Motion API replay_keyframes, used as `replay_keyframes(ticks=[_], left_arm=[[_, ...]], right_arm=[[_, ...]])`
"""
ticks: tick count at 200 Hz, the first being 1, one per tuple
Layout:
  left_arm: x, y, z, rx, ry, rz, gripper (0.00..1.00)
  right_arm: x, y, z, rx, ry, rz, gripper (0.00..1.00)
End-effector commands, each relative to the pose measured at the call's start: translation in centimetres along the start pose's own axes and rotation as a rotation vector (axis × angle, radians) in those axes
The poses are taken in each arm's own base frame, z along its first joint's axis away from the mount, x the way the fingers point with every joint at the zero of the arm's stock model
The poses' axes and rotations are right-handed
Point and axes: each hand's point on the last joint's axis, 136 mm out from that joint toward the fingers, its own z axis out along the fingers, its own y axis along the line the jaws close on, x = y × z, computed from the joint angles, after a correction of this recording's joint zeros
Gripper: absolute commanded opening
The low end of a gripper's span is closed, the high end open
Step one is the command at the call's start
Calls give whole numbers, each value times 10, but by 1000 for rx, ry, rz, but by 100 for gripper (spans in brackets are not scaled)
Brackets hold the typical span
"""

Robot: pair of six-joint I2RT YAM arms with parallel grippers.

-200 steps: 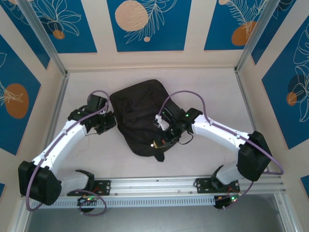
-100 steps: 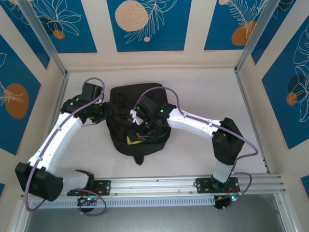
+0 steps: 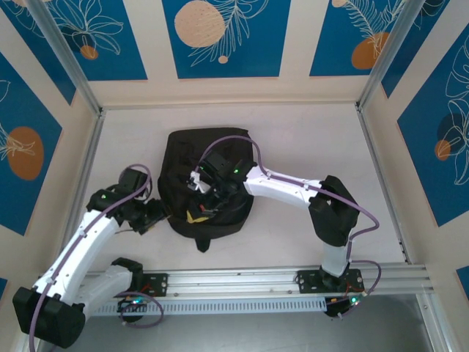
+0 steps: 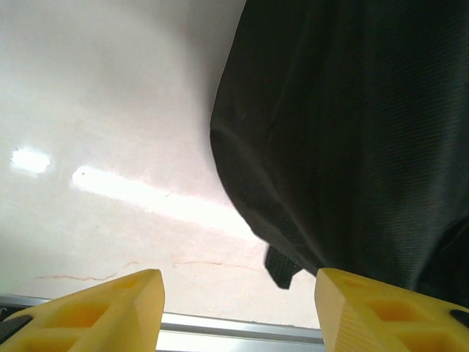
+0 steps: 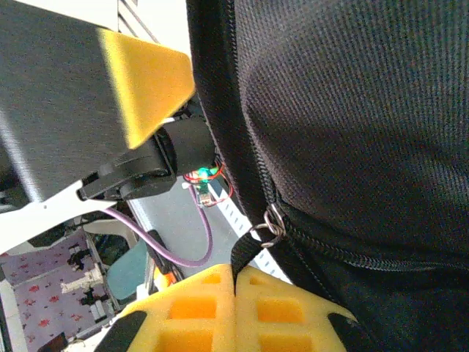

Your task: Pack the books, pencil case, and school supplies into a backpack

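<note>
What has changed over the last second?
The right gripper swung left, dragging the backpack leftward across the table. The left gripper opened and drew back toward the near-left, beside the backpack. Unchanged: the right gripper stays shut on the zip pull.

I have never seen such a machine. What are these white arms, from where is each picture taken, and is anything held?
These are two robot arms bolted at the near edge of a table, each ending in a two-finger gripper. The wide picture comes from a fixed camera above; the other two from cameras on the wrists, showing their own yellow fingers. On the table lies a black backpack. The right gripper is shut on its zip pull. The left gripper is open beside the backpack, holding nothing.
</note>
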Motion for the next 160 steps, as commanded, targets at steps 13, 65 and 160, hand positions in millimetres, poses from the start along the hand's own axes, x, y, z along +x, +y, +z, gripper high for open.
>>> replay_keyframes(ticks=[13,65,160], left_arm=[[-1,-23,-1,122,13,-38,55],[-2,-33,-11,178,-1,-31,49],[-1,-32,22,161,57,-73,40]], right_arm=[[3,1,1,-45,25,-19,0],[4,-1,4,-57,39,-13,0],[6,1,8,-69,58,-29,0]])
